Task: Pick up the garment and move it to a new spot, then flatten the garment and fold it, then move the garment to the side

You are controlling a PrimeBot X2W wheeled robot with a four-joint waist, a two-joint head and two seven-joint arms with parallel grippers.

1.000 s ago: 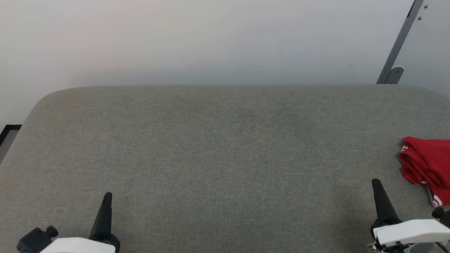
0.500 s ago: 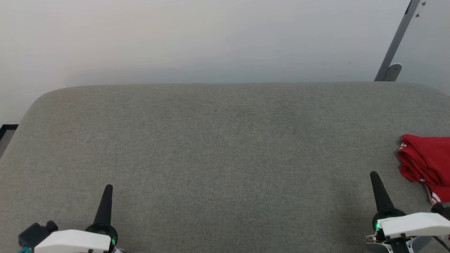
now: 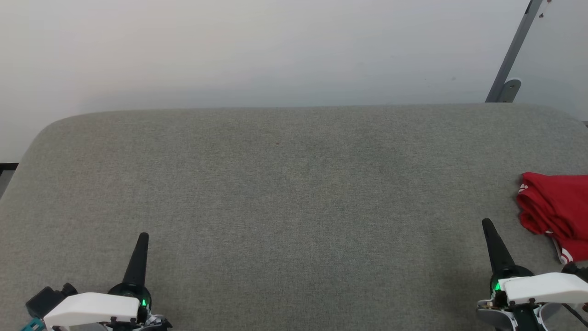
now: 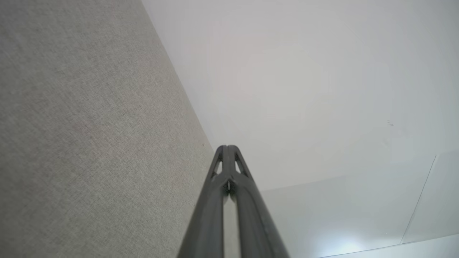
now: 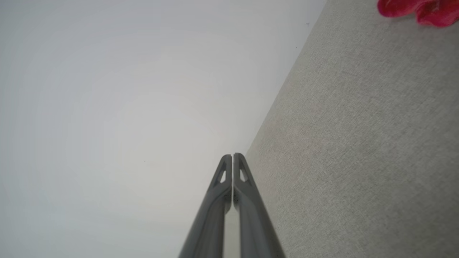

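**Crumpled red fabric jersey with white striped trim (image 3: 553, 209) at the right edge, wide bare cloth before us**

The jersey lies bunched on the far right of the grey woven padded surface (image 3: 294, 184) and runs past the right border of the head view. Our right wrist view catches a corner of it at the top right. From there to the rounded left corner, the cloth is open room. Its far edge runs straight across below the plain pale wall (image 3: 275, 46), and both far corners curve away.

The long dark left gripper (image 3: 143, 236) stands at the lower left, its two fingers clenched together on nothing. The long dark right gripper (image 3: 486, 222) stands at the lower right, likewise clenched and empty. It is near the jersey but apart from it, with bare cloth between them. In each wrist view, the fingers meet at the tips against wall and cloth.

A slanted grey metal bar (image 3: 512, 50) rises at the upper right from a rounded grey bracket (image 3: 507, 88) behind the far edge. A thin dark strip (image 3: 7, 166) shows at the left border, beside the surface.

Against the picture of a second ago, our whole view has shifted. The far edge, the bracket and the jersey all sit a little higher, so the camera moved. The fingertips have climbed more than that. More of the white housings shows, and green lights now glow on both. The fingers are pressed together as before, and the jersey's folds look unchanged.
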